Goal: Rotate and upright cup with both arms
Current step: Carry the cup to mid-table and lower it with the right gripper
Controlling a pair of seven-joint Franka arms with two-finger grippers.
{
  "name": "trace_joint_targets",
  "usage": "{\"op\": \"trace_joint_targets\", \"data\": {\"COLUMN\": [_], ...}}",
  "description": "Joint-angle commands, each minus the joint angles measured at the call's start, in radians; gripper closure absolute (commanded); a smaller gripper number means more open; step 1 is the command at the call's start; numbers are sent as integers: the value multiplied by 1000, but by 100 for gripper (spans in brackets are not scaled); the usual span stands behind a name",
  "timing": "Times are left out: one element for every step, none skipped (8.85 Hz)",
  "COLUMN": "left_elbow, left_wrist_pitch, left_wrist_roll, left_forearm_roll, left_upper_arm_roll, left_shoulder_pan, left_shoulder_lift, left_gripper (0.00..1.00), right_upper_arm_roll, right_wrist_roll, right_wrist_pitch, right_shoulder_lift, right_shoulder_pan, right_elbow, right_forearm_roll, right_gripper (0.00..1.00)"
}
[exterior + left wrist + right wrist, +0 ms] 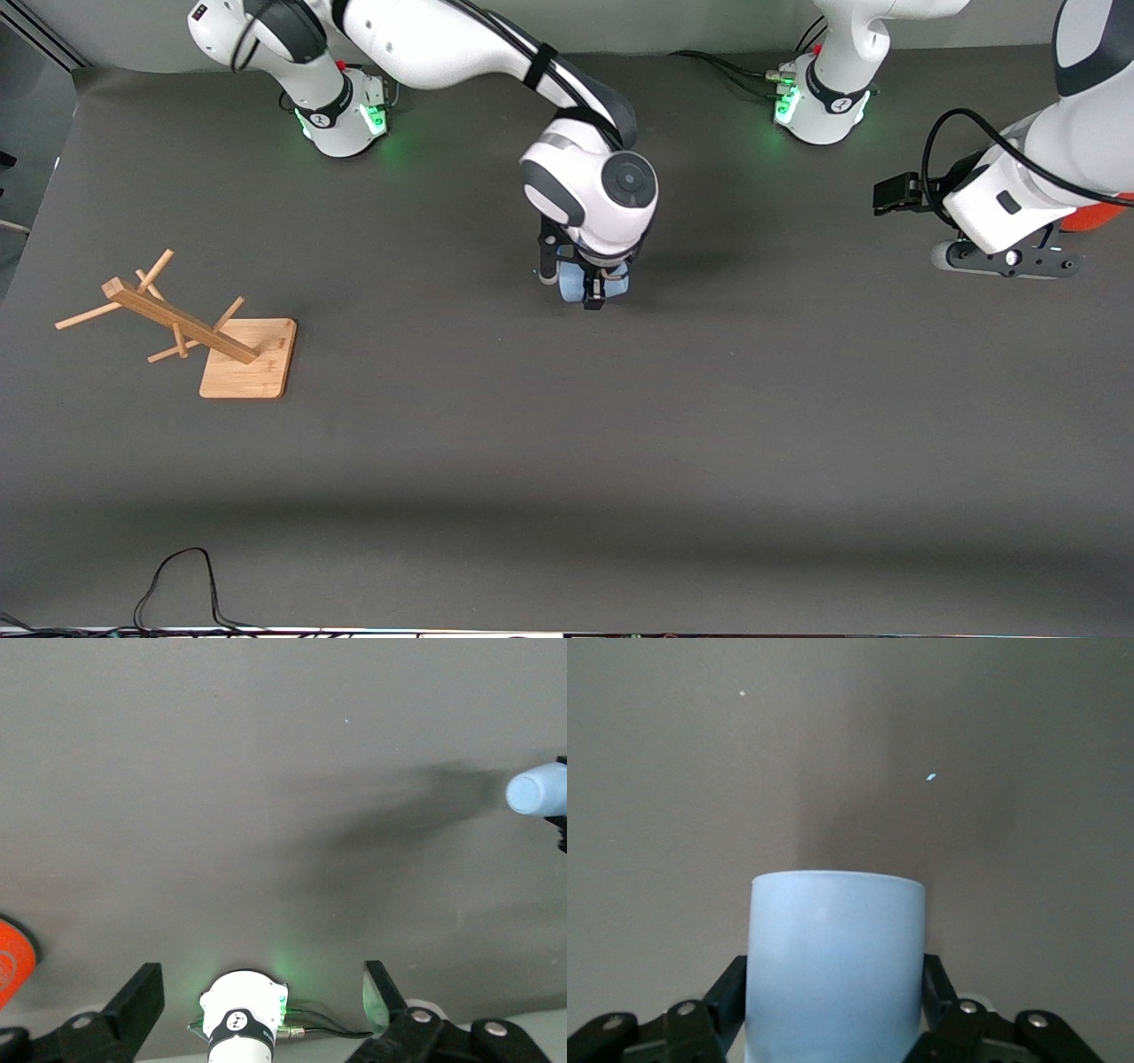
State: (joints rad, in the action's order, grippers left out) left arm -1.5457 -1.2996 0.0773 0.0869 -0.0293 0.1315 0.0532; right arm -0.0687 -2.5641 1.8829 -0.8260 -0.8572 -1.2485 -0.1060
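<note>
The pale-blue cup (572, 285) is between the fingers of my right gripper (592, 292) over the middle of the table. In the right wrist view the cup (835, 966) fills the gap, with a black finger (731, 992) against each side; the gripper (833, 992) is shut on it. The cup's long axis runs level, across the fingers. Neither end is down. My left gripper (1005, 261) waits over the left arm's end of the table, open and empty (257, 992). Its view shows the cup (538, 788) far off.
A wooden mug rack (177, 323) leans on its square base (248, 359) toward the right arm's end of the table. An orange can (1099, 213) stands beside the left gripper, also in the left wrist view (13, 961). A black cable (177, 585) lies at the near edge.
</note>
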Motion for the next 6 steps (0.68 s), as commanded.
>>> {"op": "trace_joint_targets", "data": {"left_elbow": [-16, -16, -17, -16, -16, -13], "left_wrist_pitch": [46, 51, 54, 56, 54, 49], "left_wrist_roll": [-1, 1, -1, -1, -1, -1], "left_forearm_roll": [13, 13, 13, 13, 14, 14], "left_upper_arm_roll": [2, 2, 2, 2, 0, -1], "left_shoulder_pan": [8, 11, 11, 11, 13, 14], "left_shoulder_lift": [-56, -64, -65, -67, -67, -67], "left_gripper": [0, 0, 0, 0, 0, 0], "right_upper_arm_roll": [15, 15, 17, 18, 18, 20], "right_wrist_roll": [-57, -59, -61, -61, -62, -64], "right_wrist_pitch": [16, 27, 36, 47, 48, 53], "right_shoulder_lift": [-77, -91, -108, -126, -140, -145], "right_shoulder_pan": [-25, -26, -26, -26, -26, -26], "right_elbow": [55, 54, 60, 69, 83, 90], "right_forearm_roll": [-37, -37, -38, -38, -38, -38], "right_gripper": [59, 59, 58, 55, 39, 0]}}
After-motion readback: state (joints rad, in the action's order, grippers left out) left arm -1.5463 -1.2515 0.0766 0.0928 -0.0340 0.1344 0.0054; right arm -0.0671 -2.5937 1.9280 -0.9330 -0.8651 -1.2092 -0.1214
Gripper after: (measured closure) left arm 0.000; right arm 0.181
